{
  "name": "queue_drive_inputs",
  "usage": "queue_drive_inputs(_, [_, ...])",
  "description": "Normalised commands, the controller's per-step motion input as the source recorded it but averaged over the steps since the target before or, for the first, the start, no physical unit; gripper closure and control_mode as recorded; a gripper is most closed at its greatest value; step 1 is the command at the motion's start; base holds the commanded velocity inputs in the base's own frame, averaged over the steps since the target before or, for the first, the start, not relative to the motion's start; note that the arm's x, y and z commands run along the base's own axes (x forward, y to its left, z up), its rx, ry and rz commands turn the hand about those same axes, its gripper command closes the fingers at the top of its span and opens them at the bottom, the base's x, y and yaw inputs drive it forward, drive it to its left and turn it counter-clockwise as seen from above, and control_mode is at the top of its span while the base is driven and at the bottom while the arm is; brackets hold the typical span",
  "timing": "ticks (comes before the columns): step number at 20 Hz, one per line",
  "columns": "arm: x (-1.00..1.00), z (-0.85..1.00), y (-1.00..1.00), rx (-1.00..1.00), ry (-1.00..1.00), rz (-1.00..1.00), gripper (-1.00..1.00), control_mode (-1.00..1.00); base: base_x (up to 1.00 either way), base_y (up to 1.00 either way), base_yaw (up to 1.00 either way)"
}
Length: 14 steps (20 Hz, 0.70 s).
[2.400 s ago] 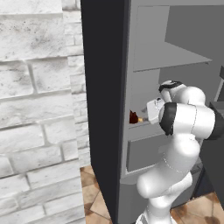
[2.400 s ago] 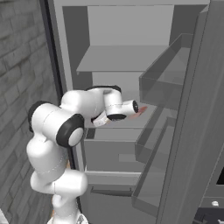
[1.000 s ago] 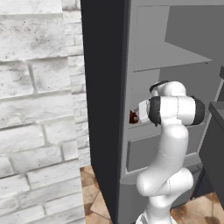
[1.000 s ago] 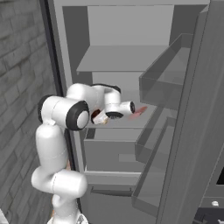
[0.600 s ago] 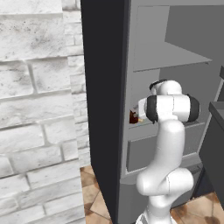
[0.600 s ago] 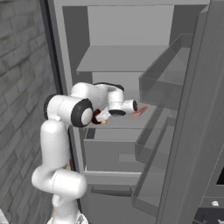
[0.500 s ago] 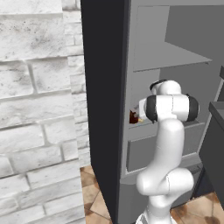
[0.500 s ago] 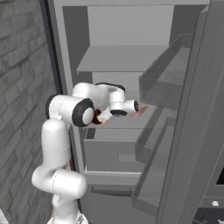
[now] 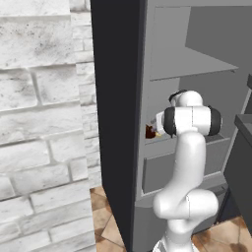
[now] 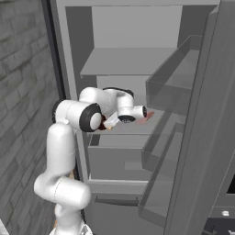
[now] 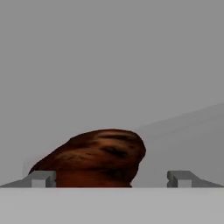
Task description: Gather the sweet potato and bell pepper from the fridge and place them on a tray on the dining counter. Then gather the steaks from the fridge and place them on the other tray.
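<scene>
Brown sweet potato (image 11: 94,155) is framed between the open pincer (image 11: 111,178) on the fridge (image 10: 137,59) shelf; closing is needed next.

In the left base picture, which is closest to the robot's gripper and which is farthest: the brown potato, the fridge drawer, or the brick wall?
1. Sweet potato, on the fridge shelf, right at the gripper.
2. Drawer, just below that shelf.
3. Brick wall, far left, outside the fridge.

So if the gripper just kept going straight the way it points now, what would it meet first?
Most likely the sweet potato: it lies between the open fingertips of the gripper, toward one side. How near is unclear.
</scene>
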Motion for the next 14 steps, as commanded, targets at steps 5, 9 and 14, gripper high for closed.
queue_drive_inputs(5, [-0.18, -0.59, 0.46, 0.0, 0.1, 0.0, -1.0, -1.0, 0.0, 0.0, 0.0])
queue_drive_inputs(9, [-0.14, -0.91, 0.35, -0.02, 0.18, -0.08, -1.0, -1.0, 0.0, 0.0, 0.0])
queue_drive_inputs(14, [-0.3, -0.99, 0.35, -0.07, 0.12, -0.15, -1.0, -1.0, 0.0, 0.0, 0.0])
